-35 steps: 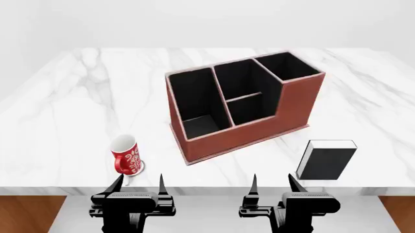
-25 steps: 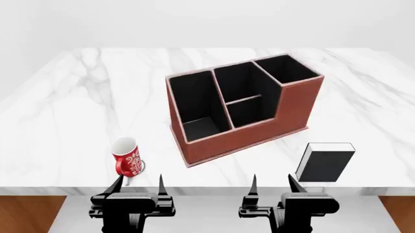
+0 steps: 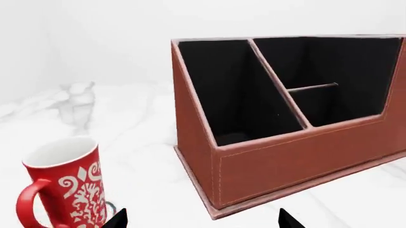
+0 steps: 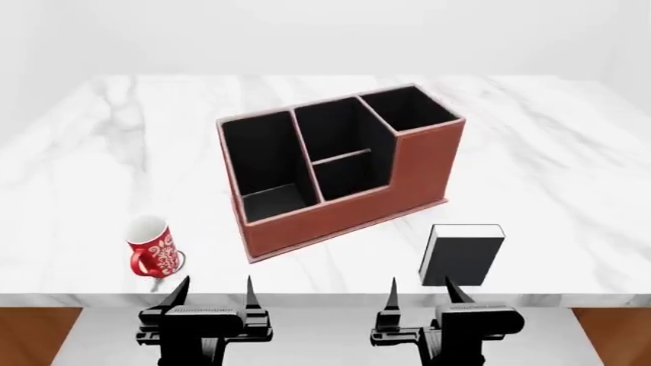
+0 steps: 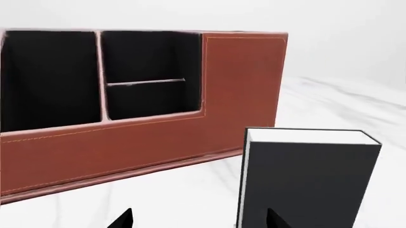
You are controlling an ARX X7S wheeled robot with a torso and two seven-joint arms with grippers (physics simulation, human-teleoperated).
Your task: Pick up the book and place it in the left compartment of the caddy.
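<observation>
Fingers (image 4: 394,296) of our right gripper (image 4: 424,296) are standing spread and empty. We are seeing the book (image 4: 463,257) upright just ahead of them, nearer than our left gripper (image 4: 216,293), also spread.

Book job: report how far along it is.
Nothing is done yet: the book stands upright on the table, right of the caddy. Both hands, left hand and right hand, are open and empty. Grasping, lifting and placing it in the left compartment remain.
</observation>
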